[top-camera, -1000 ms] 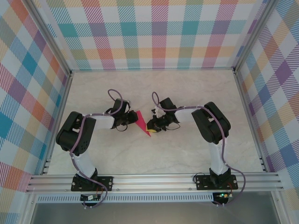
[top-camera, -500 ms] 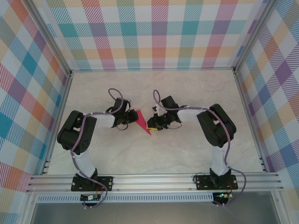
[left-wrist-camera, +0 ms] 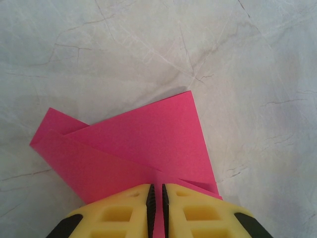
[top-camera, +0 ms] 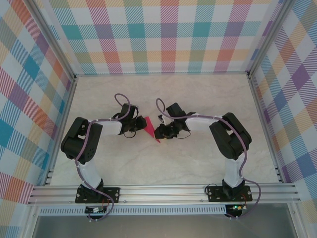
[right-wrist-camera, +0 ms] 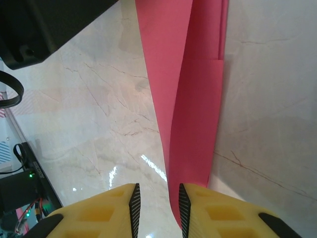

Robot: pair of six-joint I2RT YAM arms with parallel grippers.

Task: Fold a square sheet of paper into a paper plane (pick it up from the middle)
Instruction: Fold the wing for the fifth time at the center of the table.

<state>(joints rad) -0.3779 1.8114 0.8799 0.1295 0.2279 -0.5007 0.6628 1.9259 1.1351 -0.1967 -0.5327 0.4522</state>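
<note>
Lying on the bench [left-wrist-camera: 247,59], the folded paper [left-wrist-camera: 143,144] is pinched tight by the left jaws, likely so it's steadied for creasing; its far edge is straddled by the narrowly parted right jaws.

One folded pink paper [left-wrist-camera: 138,148], one marble table [left-wrist-camera: 247,74], and two pairs of yellow jaws, left and right.
</note>
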